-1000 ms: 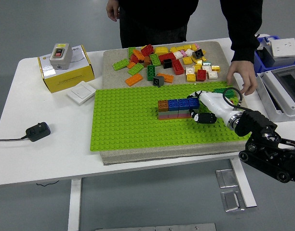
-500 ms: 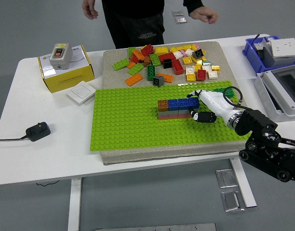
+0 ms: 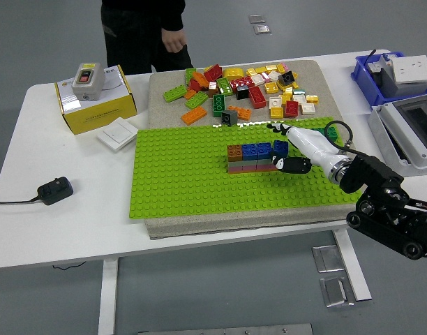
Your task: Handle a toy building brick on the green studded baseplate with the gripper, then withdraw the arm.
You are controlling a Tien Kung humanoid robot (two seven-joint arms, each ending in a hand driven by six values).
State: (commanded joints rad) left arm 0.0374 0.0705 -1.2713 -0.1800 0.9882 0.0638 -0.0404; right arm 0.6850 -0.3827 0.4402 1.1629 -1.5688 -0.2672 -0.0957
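On the green studded baseplate stands a short row of bricks: a brown brick at its left, blue bricks to the right, and a grey-pink layer below. My right hand, white with black fingertips, comes in from the lower right and sits at the row's right end. Its fingers are spread: one fingertip points past the far side of the last blue brick, and the thumb lies by the lower layer. I see no brick lifted. No left arm shows.
Several loose bricks lie on the grey mat behind the baseplate. At the left are a yellow box, a white switch plate and a black adapter. Grey and blue boxes stand at the right. A person stands behind the table, left of centre.
The person pulled a hand off the table's right side and walked left. My right hand shifted slightly up and its upper finger stretched farther over the baseplate.
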